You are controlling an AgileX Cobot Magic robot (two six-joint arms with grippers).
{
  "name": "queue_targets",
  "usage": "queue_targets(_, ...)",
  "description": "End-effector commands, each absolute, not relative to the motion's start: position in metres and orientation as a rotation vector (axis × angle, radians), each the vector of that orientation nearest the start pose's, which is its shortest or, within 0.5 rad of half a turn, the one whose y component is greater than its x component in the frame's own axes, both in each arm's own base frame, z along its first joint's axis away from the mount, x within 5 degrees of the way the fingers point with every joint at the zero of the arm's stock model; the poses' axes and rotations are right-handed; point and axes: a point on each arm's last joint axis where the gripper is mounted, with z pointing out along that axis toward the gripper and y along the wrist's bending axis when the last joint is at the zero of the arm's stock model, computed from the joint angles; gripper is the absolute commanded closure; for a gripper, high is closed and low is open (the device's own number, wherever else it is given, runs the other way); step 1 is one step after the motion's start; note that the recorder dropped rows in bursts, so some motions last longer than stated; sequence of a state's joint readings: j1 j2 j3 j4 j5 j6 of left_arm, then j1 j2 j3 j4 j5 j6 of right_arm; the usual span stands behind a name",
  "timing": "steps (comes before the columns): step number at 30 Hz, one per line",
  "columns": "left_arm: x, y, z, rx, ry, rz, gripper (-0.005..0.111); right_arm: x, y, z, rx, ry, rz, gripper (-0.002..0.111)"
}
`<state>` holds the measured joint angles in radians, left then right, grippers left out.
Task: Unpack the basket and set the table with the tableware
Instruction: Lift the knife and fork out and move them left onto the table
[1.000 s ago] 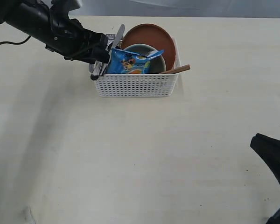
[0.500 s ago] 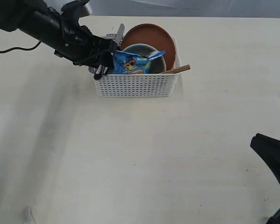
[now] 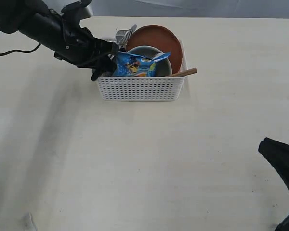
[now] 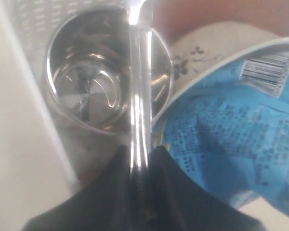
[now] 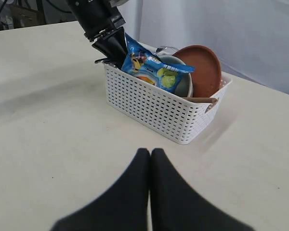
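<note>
Worktop [image 3: 135, 159]: pale cream, carries the basket on its far half.
Basket [image 3: 140, 89]: white, perforated, upright, long side facing the exterior view.
Plate [image 3: 156, 36]: reddish-brown, stands on edge against the basket's back wall.
Bowl [image 3: 147, 50]: pale, tilted, just in front of the plate and partly hidden by the bag.
Crisp bag [image 3: 135, 66]: blue, lies across the bowl's front, inside the basket.
Steel cup [image 4: 86, 91]: upright in the basket's left end, mouth open to the left wrist view, beside the bowl.
Steel utensil [image 4: 138, 86]: long polished handle crossing above the cup; its upper end sticks up above the rim at the left end (knife or fork, cannot tell).
Wooden piece [image 3: 185, 72]: brown, pokes out over the basket's right end; spoon or chopsticks, cannot tell.
Left pincer [image 4: 138, 151]: reaches into the basket's left end, fingers [image 4: 118, 163] pinching the steel utensil's handle from both sides.
Right pincer [image 5: 150, 153]: fingers pressed together, holding nothing, high over bare worktop, well apart from the basket on the near right.
</note>
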<state>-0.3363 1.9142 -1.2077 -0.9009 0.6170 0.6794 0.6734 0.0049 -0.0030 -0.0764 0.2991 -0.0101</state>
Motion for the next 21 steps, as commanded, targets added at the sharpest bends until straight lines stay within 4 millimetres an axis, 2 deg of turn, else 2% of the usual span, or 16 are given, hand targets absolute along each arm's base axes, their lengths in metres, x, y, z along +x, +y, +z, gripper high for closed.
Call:
queue_targets(1, 0.349, -0.168, 0.197, 0.490, 2.550, -0.790, 0.107, 0.044, 0.032, 0.186, -0.657, 1.674, 0.402, 0.108)
queue_targets(6, 0.345, -0.166, 0.217, 0.500, 2.490, -0.773, 0.107, 0.044, 0.032, 0.186, -0.657, 1.674, 0.402, 0.108)
queue_targets(14, 0.339, -0.164, 0.232, 0.482, 2.483, -0.789, 0.107, 0.044, 0.032, 0.186, -0.657, 1.674, 0.402, 0.108)
queue_targets(18, 0.325, -0.153, 0.235, 0.377, 2.480, -0.738, 0.107, 0.044, 0.032, 0.186, -0.657, 1.674, 0.402, 0.108)
queue_targets(21, 0.307, -0.140, 0.241, 0.303, 2.436, -0.685, 0.107, 0.044, 0.032, 0.186, -0.657, 1.674, 0.402, 0.108)
